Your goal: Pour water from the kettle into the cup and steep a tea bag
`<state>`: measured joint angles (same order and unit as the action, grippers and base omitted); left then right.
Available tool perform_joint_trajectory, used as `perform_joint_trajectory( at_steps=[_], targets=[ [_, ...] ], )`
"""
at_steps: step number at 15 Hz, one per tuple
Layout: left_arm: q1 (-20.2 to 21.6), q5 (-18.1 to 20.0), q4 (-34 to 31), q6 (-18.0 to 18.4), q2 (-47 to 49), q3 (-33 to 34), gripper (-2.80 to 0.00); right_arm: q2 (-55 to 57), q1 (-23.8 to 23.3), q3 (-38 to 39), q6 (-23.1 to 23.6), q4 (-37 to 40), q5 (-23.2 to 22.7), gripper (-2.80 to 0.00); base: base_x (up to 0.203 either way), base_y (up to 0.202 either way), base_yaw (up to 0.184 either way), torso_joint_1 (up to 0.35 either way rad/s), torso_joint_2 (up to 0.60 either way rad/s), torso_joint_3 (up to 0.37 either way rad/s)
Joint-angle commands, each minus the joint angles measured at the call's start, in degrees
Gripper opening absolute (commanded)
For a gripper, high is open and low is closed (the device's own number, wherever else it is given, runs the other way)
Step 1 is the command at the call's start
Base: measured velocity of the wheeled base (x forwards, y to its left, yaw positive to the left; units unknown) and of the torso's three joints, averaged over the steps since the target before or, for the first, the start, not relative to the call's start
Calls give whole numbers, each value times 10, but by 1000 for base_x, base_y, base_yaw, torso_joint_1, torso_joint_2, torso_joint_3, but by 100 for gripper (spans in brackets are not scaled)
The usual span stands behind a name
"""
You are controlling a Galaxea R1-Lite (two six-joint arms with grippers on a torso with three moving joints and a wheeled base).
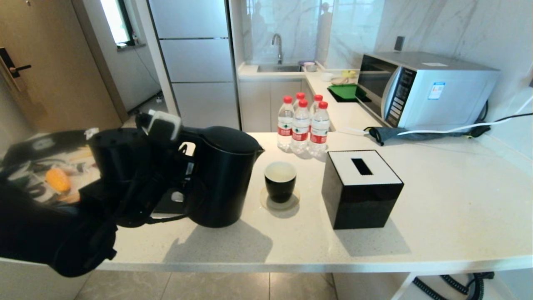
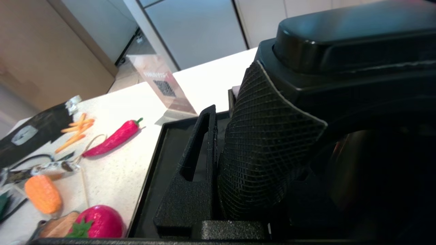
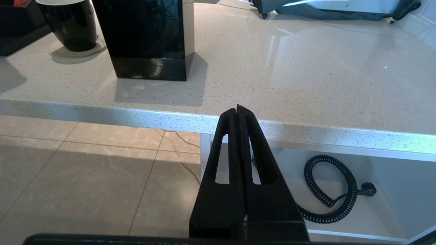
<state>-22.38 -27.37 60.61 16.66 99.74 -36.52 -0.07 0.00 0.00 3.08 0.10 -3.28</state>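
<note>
The matte black kettle is held upright off the counter, left of the cup, its spout turned toward it. My left gripper is at the kettle's loop handle. In the left wrist view one finger lies against the textured handle and the other finger is hidden behind it. The cup is glossy black with a white inside and sits on a cream coaster. Whether it holds water I cannot tell. No tea bag shows. My right gripper is shut on nothing, at the counter's front edge.
A black tissue box stands right of the cup, with several red-capped bottles behind. A black tray lies behind the kettle, toy vegetables to its left. A microwave is at the back right, a coiled cable under the counter.
</note>
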Motion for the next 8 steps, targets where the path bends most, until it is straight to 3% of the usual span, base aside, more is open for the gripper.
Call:
perform_joint_trajectory(
  at_steps=[1,3,8],
  targets=[
    [-4,-2,4,12,-1,-8,-280,1,0,0,1,0,-1,-280,0,0,0,0,0,0],
    [-4,-4,3,30,-1,-12,-280,1,0,0,1,1,-1,-280,0,0,0,0,0,0],
    [-27,-59,0,46,7,-24,-280,1,0,0,0,0,-1,-280,0,0,0,0,0,0]
  ],
)
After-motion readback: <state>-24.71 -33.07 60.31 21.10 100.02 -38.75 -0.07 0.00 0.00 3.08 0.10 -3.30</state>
